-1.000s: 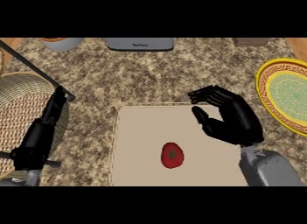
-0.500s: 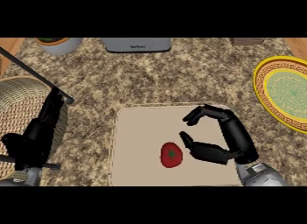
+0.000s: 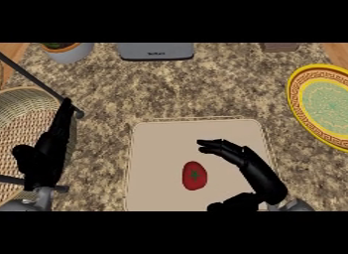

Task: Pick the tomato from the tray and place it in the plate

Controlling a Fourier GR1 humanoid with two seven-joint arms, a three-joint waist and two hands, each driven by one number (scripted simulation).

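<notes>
A red tomato (image 3: pixel 195 175) with a green stem mark lies on the beige tray (image 3: pixel 158 144) in the lower middle of the head view. My right hand (image 3: pixel 253 168) hovers just right of the tomato, fingers spread toward it and thumb low near the tray's front edge; it is open and holds nothing. The yellow plate (image 3: pixel 330 106) with a green patterned centre sits at the right edge. My left hand (image 3: pixel 48 149) rests at the left beside a wicker basket, fingers straight and pointing up.
A wicker basket (image 3: pixel 12 129) fills the left edge with a dark rod across it. At the back stand a potted plant (image 3: pixel 67 49), a grey appliance (image 3: pixel 156 50) and a brown box (image 3: pixel 282 47). Speckled counter (image 3: pixel 205 89) lies between tray and plate.
My right hand has come down and toward the front of the tray, settling beside the tomato with fingers curving toward it. The tomato and the left hand have stayed put.
</notes>
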